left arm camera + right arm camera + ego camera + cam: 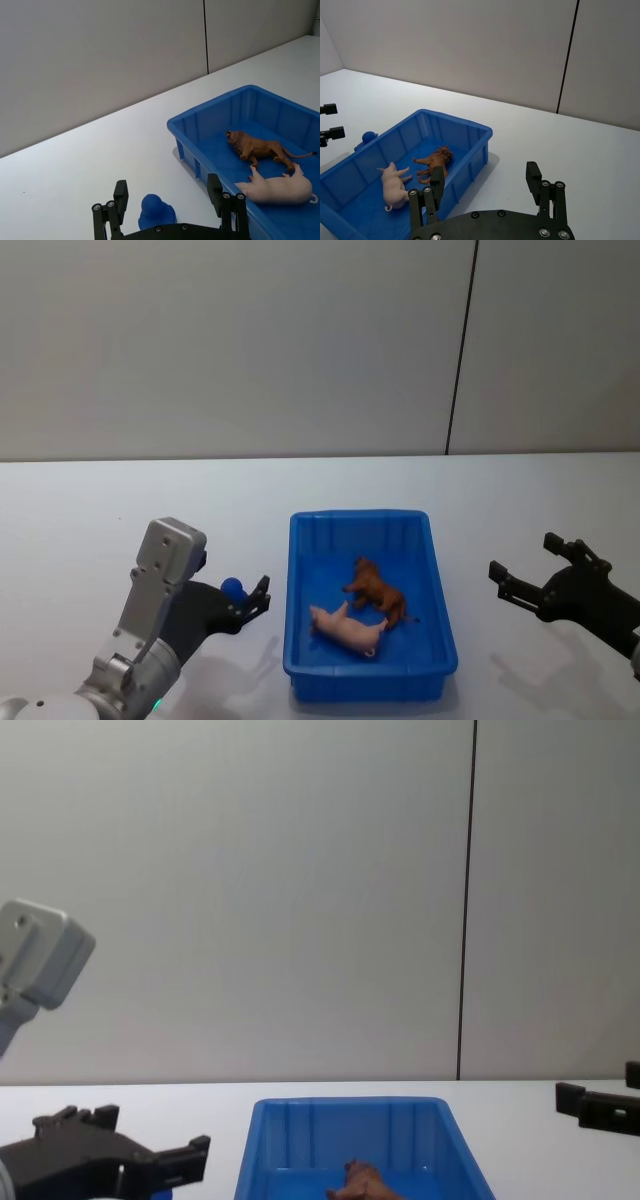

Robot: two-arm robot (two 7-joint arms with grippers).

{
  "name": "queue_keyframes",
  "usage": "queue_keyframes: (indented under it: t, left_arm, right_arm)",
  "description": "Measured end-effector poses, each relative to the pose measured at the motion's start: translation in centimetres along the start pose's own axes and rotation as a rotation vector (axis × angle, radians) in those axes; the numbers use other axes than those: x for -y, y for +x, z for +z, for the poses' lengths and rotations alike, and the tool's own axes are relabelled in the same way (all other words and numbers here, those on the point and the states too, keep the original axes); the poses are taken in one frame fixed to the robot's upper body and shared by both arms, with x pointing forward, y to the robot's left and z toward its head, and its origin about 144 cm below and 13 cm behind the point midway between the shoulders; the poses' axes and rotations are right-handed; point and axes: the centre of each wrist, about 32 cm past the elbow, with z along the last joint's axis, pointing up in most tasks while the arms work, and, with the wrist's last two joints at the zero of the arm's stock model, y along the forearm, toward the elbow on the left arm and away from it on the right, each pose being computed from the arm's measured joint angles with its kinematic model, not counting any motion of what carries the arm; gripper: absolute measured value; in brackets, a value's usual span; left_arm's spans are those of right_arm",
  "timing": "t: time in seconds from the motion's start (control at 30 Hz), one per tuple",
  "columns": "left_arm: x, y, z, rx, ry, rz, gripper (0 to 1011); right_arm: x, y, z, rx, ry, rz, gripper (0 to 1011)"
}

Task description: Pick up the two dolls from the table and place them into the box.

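Note:
The blue box stands mid-table. Inside it lie the two dolls: a brown lion and, nearer me, a pale pink pig. Both also show in the left wrist view, lion and pig. On the white table left of the box sits a small blue round-topped piece. My left gripper is open with that piece near its fingers, not pinched. Right of the box, my right gripper hovers open and holds nothing.
A plain grey wall with a dark vertical seam rises behind the table's far edge. Bare white tabletop lies behind the box and on both sides. From the right wrist view the box rim lies ahead of the right gripper.

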Motion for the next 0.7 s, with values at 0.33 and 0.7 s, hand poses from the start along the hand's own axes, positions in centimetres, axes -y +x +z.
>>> queue_keyframes:
  t: [0.33,0.7]
  left_arm:
    - [0.7,1.0,-1.3,-0.009,0.034,-0.025,1001]
    - [1.8,1.8,-2.8,-0.028,0.066,-0.05,1001]
  right_arm:
    - [0.0,0.0,0.0,0.0,-0.001,0.0,1001]
    - [0.0,0.0,0.0,0.0,-0.001,0.0,1001]
